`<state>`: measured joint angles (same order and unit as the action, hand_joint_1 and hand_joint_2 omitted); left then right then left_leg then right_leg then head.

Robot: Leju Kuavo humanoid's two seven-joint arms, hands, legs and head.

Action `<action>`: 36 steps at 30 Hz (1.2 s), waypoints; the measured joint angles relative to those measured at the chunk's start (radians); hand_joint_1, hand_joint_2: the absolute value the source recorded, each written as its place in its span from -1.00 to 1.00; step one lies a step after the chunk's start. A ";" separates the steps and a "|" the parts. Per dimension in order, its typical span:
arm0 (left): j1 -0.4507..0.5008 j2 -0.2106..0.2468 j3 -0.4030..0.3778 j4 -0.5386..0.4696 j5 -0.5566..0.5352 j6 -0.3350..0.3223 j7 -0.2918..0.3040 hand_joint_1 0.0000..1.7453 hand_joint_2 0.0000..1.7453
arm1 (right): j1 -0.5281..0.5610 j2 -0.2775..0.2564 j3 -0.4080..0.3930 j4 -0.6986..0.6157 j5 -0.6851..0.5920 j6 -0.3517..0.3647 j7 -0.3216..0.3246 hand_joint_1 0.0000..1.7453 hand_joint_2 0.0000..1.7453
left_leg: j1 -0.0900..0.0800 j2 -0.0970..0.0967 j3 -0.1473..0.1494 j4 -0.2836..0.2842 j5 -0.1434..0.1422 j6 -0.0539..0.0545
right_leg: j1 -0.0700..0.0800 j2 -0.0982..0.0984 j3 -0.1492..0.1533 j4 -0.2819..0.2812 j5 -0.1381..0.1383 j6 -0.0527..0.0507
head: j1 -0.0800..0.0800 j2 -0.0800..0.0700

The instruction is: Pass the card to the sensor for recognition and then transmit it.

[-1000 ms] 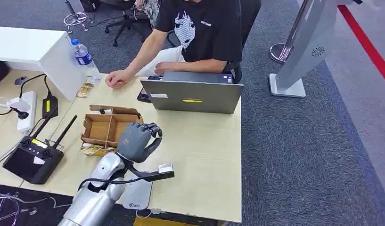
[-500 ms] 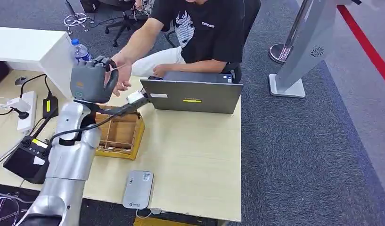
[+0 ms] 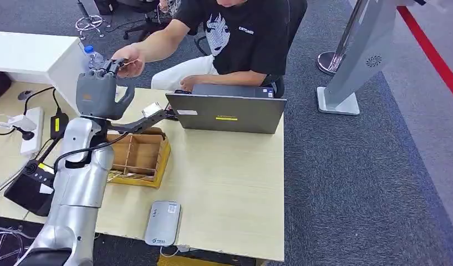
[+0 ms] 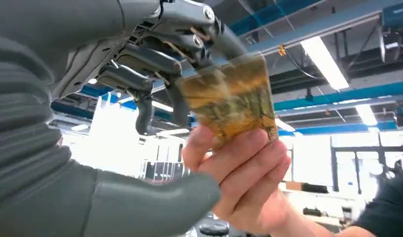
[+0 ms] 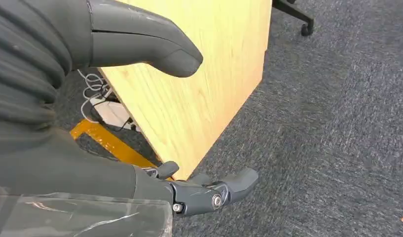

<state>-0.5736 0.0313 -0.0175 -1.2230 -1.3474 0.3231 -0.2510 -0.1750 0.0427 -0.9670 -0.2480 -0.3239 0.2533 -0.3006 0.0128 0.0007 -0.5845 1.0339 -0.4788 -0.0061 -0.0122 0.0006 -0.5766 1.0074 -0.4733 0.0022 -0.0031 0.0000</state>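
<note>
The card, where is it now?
In the left wrist view, the card sits between the left hand's fingertips and a person's hand, raised above the table's far-left side.

no text on any object is sharp enough to read.

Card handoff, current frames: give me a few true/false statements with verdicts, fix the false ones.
1. The left hand is raised at the person's hand. True.
2. The card lies flat on the table. False: it is in the air, with the person's fingers on it and the left hand's fingers at its edge.
3. The grey sensor pad sits near the table's front edge. True.
4. The laptop is closed flat. False: its lid is up.
5. The right hand holds the card. False: it hangs beside the table, holding nothing.
</note>
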 joint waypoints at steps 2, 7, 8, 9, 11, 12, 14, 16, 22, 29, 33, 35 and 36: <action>0.000 0.000 0.000 0.000 0.000 0.000 0.000 -1.00 1.00 | 0.000 0.000 0.000 0.000 0.000 0.000 0.000 -1.00 1.00 | 0.000 0.000 0.000 0.000 0.000 0.000 | 0.000 0.000 0.000 0.000 0.000 0.000 | 0.000 0.000; 0.014 -0.002 0.000 0.000 0.002 0.000 -0.010 -1.00 1.00 | 0.000 0.000 -0.004 0.000 0.000 0.002 0.000 -1.00 1.00 | 0.000 0.000 0.000 0.000 0.000 0.000 | 0.000 0.000 0.000 0.000 0.000 0.000 | 0.000 0.000; 0.015 -0.002 0.000 0.000 0.003 0.000 -0.011 -1.00 1.00 | 0.000 0.000 -0.004 0.000 0.000 0.002 0.000 -1.00 1.00 | 0.000 0.000 0.000 0.000 0.000 0.000 | 0.000 0.000 0.000 0.000 0.000 0.000 | 0.000 0.000; 0.025 -0.003 0.000 0.000 0.005 -0.001 -0.016 -1.00 1.00 | 0.000 0.000 -0.010 0.000 0.000 0.003 0.000 -1.00 1.00 | 0.000 0.000 0.000 0.000 0.000 0.000 | 0.000 0.000 -0.001 0.000 0.000 0.000 | 0.000 0.000; 0.096 0.038 -0.050 0.004 0.138 -0.088 -0.156 -1.00 1.00 | 0.007 0.000 -0.032 0.000 -0.010 0.026 0.002 -1.00 1.00 | 0.000 0.002 0.000 0.000 0.000 0.000 | 0.000 0.002 -0.002 0.000 0.000 0.000 | 0.000 0.000; 0.129 0.077 -0.109 0.010 0.155 -0.105 -0.159 -1.00 1.00 | 0.011 0.000 -0.045 0.000 -0.021 0.034 0.003 -1.00 1.00 | 0.000 0.002 0.000 0.000 0.000 0.000 | 0.000 0.002 -0.002 0.000 0.000 0.000 | 0.000 0.000; 0.153 0.110 -0.157 0.016 0.166 -0.106 -0.159 -1.00 1.00 | 0.016 -0.001 -0.052 0.000 -0.022 0.036 0.003 -1.00 1.00 | 0.000 0.002 -0.001 0.000 0.000 0.000 | 0.000 0.002 -0.003 0.000 0.000 0.000 | 0.000 0.000; 0.167 0.133 -0.188 0.017 0.182 -0.123 -0.158 -1.00 1.00 | 0.018 -0.002 -0.060 0.000 -0.022 0.037 0.003 -1.00 1.00 | 0.000 0.001 -0.001 -0.001 0.000 0.000 | 0.000 0.002 -0.003 0.000 0.000 0.000 | 0.000 0.000; 0.212 0.257 -0.295 0.001 0.274 -0.199 -0.159 -1.00 1.00 | 0.028 -0.006 -0.085 0.000 -0.032 0.051 0.004 -1.00 1.00 | 0.000 0.003 -0.001 -0.001 0.000 0.000 | 0.000 0.003 -0.003 0.000 0.000 0.000 | 0.000 0.000; 0.256 0.348 -0.332 -0.035 0.290 -0.199 -0.159 -1.00 1.00 | 0.038 -0.011 -0.100 0.000 -0.039 0.056 0.004 -1.00 1.00 | 0.000 0.002 -0.002 -0.001 0.000 0.000 | 0.000 0.003 -0.004 0.000 0.000 0.000 | 0.000 0.000; 0.259 0.365 -0.337 -0.041 0.297 -0.199 -0.150 -1.00 1.00 | 0.039 -0.012 -0.108 0.000 -0.039 0.057 0.003 -1.00 1.00 | 0.000 0.002 -0.002 -0.001 0.000 0.000 | 0.000 0.003 -0.004 0.000 0.000 0.000 | 0.000 0.000; 0.263 0.380 -0.337 -0.047 0.309 -0.204 -0.146 -1.00 1.00 | 0.041 -0.012 -0.113 0.000 -0.039 0.060 0.003 -1.00 1.00 | 0.000 0.002 -0.002 -0.001 0.000 0.000 | 0.000 0.003 -0.004 0.000 0.000 0.000 | 0.000 0.000; 0.267 0.389 -0.337 -0.051 0.316 -0.205 -0.146 -1.00 1.00 | 0.043 -0.012 -0.114 0.000 -0.039 0.062 0.003 -1.00 1.00 | 0.000 0.002 -0.002 -0.001 0.000 0.000 | 0.000 0.003 -0.004 0.000 0.000 0.000 | 0.000 0.000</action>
<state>-0.3066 0.4200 -0.3544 -1.2745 -1.0316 0.1183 -0.3967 -0.1319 0.0305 -1.0811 -0.2480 -0.3624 0.3151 -0.2976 0.0132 0.0032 -0.5861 1.0330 -0.4790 -0.0065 -0.0121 0.0035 -0.5801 1.0076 -0.4734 0.0018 -0.0031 0.0000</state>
